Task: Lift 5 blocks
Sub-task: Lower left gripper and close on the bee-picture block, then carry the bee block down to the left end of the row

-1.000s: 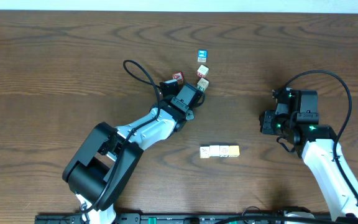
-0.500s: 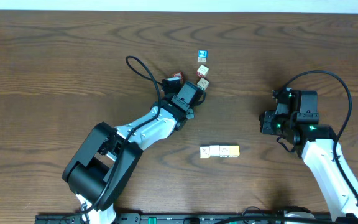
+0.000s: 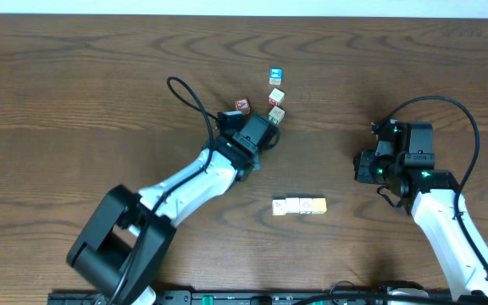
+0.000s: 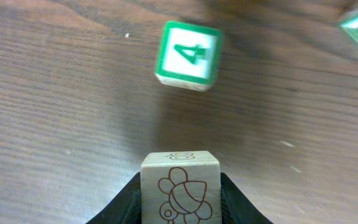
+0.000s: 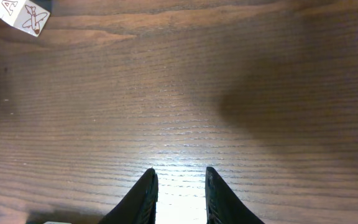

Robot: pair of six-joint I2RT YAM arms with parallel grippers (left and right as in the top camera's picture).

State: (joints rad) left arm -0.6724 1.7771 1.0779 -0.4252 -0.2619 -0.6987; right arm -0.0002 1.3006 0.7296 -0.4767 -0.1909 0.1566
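In the left wrist view my left gripper point(image 4: 180, 208) is shut on a cream block point(image 4: 180, 190) with a brown turtle drawing, one finger pressed against each side. Overhead, that left gripper point(image 3: 268, 120) sits at the loose cluster, and the held block point(image 3: 275, 113) shows at its tip. A row of four blocks point(image 3: 299, 206), three cream and one yellow, lies at the table's front centre. My right gripper point(image 5: 179, 186) hovers over bare wood, open with a narrow gap and nothing in it. Overhead, the right gripper point(image 3: 360, 167) stands well right of the row.
A green-framed "4" cube point(image 4: 188, 55) lies just ahead of the held block. Another cube point(image 3: 276, 97), a blue-faced cube point(image 3: 274, 76) and a red-faced cube point(image 3: 242, 105) lie round the left gripper. A cube with an airplane drawing point(image 5: 23, 15) shows at the right wrist view's top left.
The left gripper's jaws have closed on the cream turtle block. The left arm's lower part has shifted left. The right arm has not moved.
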